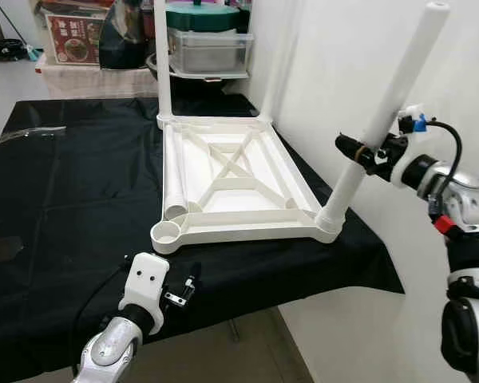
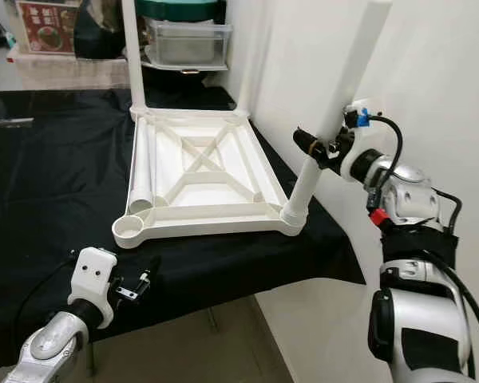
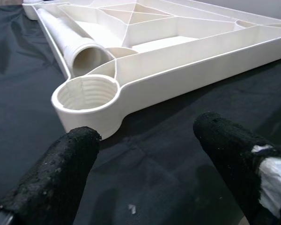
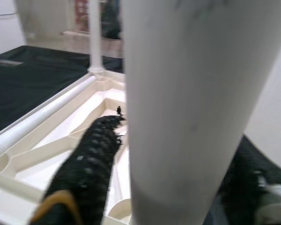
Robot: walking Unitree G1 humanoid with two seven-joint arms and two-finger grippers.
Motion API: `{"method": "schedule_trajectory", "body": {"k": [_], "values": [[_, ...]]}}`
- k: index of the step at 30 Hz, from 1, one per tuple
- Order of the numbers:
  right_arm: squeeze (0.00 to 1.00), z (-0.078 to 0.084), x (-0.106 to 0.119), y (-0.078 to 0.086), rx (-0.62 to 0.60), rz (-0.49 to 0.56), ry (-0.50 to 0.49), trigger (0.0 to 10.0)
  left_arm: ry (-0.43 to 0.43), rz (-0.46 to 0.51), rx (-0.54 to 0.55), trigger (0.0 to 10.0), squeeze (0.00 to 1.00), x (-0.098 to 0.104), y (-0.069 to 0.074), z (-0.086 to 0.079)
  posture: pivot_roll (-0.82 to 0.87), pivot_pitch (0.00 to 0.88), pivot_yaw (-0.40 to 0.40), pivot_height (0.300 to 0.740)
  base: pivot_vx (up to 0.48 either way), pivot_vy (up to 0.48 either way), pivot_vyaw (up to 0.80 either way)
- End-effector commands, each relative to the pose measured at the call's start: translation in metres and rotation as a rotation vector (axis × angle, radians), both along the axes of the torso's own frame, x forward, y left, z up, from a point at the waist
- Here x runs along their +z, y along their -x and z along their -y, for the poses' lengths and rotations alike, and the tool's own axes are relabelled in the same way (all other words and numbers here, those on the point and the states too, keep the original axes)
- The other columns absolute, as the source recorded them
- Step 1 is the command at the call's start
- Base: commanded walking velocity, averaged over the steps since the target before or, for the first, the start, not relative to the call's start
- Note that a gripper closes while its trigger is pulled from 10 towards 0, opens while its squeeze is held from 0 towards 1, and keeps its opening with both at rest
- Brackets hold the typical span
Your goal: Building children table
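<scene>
Right gripper [image 1: 366, 152] clamps tilted leg [image 1: 387, 112] mid-shaft at tabletop [image 1: 231, 171] corner; stiff, probably light plastic. Left gripper [image 3: 145, 159] wide, empty.

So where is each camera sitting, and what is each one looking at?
Left eye view: on the head, looking down at the upturned white table top on the black cloth; both arms show.
Right eye view: beside it, same scene.
Left wrist view: along the open left gripper at the empty corner socket.
Right wrist view: along the right gripper, closed on the tilted leg.
Both wrist views share the loose leg.
</scene>
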State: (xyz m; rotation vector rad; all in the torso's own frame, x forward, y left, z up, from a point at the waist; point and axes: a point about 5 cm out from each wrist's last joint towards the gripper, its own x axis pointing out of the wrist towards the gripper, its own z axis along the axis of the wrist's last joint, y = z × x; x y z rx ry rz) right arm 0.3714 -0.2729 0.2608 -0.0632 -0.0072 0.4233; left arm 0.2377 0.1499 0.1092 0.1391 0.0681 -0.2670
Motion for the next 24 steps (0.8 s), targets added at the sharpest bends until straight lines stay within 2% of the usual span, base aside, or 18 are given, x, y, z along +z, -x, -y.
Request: {"method": "schedule_trajectory", "body": {"k": [1,15,24], "values": [[0.00,0.005,-0.002,0.000,0.005,-0.008,0.029,0.0,-0.018,-0.002,-0.014,10.0,0.00,-0.001,0.000,0.001,0.03,0.000,-0.123,0.740,0.000,0.000,0.00],[0.00,0.004,-0.004,-0.007,0.004,-0.015,0.010,0.0,-0.018,0.000,-0.019,10.0,0.00,-0.001,0.001,0.002,0.03,0.000,-0.125,0.740,0.000,0.000,0.00],[0.00,-0.012,-0.033,-0.016,-0.066,-0.138,-0.021,0.0,-0.009,-0.008,-0.018,10.0,0.00,-0.003,0.002,0.004,0.02,0.000,-0.132,0.740,0.000,0.000,0.00]]}}
